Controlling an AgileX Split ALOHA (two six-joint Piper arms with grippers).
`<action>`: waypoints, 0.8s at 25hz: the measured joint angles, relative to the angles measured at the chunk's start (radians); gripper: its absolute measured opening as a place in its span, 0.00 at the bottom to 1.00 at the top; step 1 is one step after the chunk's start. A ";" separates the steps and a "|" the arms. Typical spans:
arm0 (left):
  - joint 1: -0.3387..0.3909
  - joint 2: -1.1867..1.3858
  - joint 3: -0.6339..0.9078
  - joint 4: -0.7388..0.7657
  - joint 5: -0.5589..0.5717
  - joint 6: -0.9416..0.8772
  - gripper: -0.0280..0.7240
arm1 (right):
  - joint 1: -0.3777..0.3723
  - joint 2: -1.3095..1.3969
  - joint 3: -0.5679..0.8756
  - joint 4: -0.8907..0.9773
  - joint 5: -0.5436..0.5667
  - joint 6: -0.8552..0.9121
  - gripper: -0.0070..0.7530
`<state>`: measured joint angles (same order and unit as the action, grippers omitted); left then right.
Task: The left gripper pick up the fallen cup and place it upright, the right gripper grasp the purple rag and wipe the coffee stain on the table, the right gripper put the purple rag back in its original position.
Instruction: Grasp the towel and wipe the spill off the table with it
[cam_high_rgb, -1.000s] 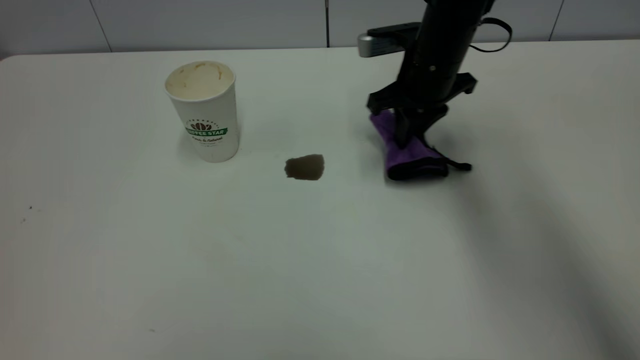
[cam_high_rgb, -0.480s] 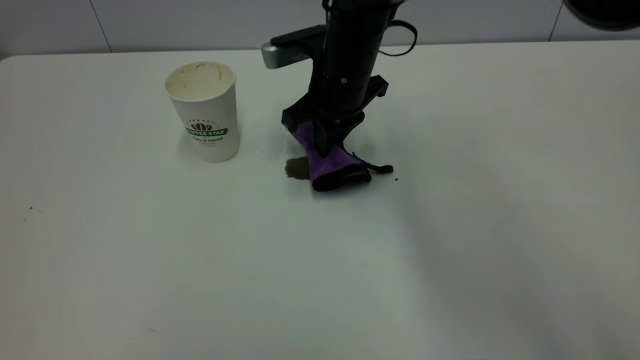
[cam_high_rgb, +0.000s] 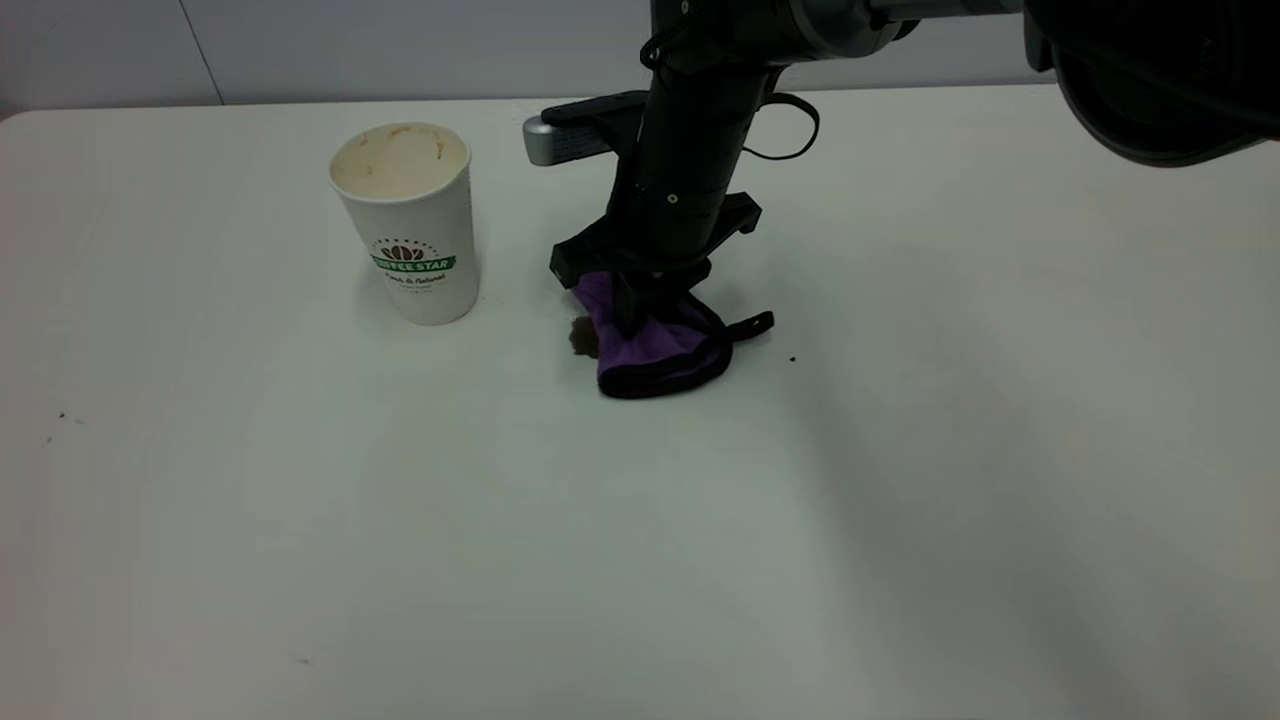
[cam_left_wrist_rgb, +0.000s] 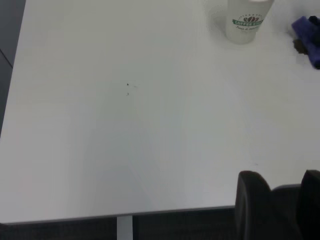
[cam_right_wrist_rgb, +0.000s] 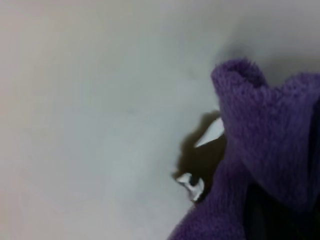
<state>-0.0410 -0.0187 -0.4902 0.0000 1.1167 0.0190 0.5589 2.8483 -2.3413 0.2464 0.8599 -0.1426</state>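
Observation:
The cup (cam_high_rgb: 405, 225) stands upright on the white table (cam_high_rgb: 300, 520), left of the centre. My right gripper (cam_high_rgb: 630, 305) points down and is shut on the purple rag (cam_high_rgb: 655, 345), pressing it onto the table. The rag covers most of the coffee stain (cam_high_rgb: 581, 338); only the stain's left edge shows. In the right wrist view the rag (cam_right_wrist_rgb: 270, 130) lies against the dark, wet stain (cam_right_wrist_rgb: 200, 160). My left gripper (cam_left_wrist_rgb: 280, 200) is open and empty at the table's near edge, far from the cup (cam_left_wrist_rgb: 247, 20) and the rag (cam_left_wrist_rgb: 307, 37).
The rag's black loop tab (cam_high_rgb: 752, 325) sticks out to the right. A tiny dark speck (cam_high_rgb: 793, 358) lies right of the rag, and a few specks (cam_high_rgb: 60, 416) lie at the far left. The right arm's upper part (cam_high_rgb: 1150, 70) hangs over the back right corner.
My right gripper has carried the rag left across the table from its spot on the right onto the stain. The rag now sits lower and flatter, hiding most of the stain.

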 joint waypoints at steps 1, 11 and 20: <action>0.000 0.000 0.000 0.000 0.000 0.000 0.36 | 0.000 0.001 0.000 0.025 0.000 -0.008 0.12; 0.000 0.000 0.000 0.000 0.000 -0.001 0.36 | 0.016 0.020 -0.004 0.176 -0.051 -0.047 0.12; 0.000 0.000 0.000 0.000 0.000 -0.001 0.36 | 0.011 0.047 -0.010 0.174 -0.241 0.024 0.12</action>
<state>-0.0410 -0.0187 -0.4902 0.0000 1.1167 0.0179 0.5696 2.8949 -2.3513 0.4199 0.6190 -0.1188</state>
